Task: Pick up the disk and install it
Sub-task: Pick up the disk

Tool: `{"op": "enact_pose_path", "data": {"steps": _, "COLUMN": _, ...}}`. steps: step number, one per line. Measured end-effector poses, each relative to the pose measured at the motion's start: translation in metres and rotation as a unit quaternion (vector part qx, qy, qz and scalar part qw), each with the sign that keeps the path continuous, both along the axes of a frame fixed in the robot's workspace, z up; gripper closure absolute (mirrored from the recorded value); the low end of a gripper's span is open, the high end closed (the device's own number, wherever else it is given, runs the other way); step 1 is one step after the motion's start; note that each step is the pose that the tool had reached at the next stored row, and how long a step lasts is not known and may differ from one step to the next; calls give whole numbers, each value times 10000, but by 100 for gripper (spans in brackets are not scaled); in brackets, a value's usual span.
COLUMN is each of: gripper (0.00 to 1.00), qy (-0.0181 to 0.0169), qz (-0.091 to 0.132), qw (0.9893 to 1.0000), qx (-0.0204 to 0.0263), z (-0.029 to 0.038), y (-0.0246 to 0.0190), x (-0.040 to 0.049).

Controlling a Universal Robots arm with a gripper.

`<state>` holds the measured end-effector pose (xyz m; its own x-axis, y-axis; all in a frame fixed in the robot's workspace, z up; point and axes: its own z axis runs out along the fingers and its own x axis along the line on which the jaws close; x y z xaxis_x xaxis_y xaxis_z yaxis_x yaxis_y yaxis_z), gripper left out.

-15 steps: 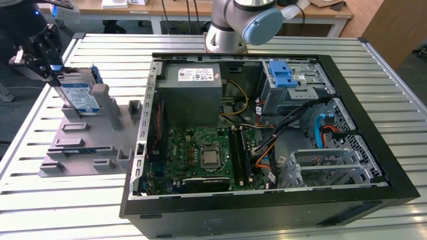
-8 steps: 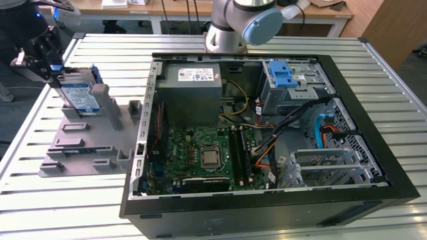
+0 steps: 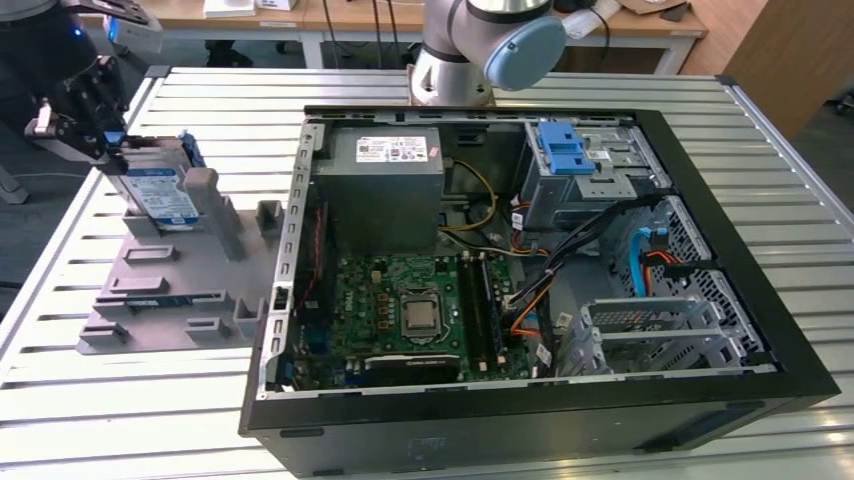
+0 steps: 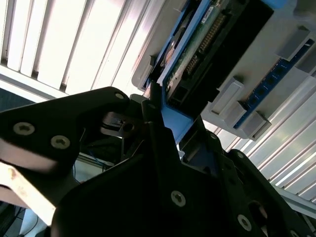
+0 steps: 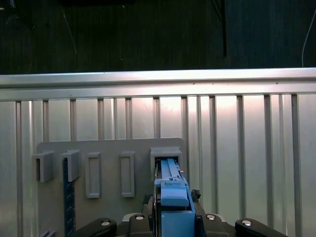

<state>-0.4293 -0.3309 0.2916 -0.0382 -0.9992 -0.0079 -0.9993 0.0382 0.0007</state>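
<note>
Exterior view: gripper [image 3: 118, 150] is at the disk [image 3: 158, 192] in its blue bracket, jaws around it; disk standing upright at grey fixture [image 3: 160, 290].

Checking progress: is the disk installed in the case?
Out. The flat, blue-framed silver metal disk stands on edge in the grey plastic rack beside the black computer case.

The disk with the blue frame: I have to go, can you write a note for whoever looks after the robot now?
Gripper: at the top edge of the flat silver metal disk in its blue plastic bracket; whether it grips cannot be told.
Disk: upright in a slot of the grey plastic holder rack, at the exterior view's left of the open black computer case.
Done: gripper is at the disk.
Left: disk not yet lifted out or installed.
</note>
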Motion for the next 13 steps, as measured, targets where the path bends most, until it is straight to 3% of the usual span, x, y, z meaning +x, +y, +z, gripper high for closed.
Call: {"op": "enact_pose_path", "data": {"steps": 13, "gripper": 64, "qy": 0, "qz": 6, "qw": 10000, "qx": -4, "z": -9, "y": 0, "x": 0}}
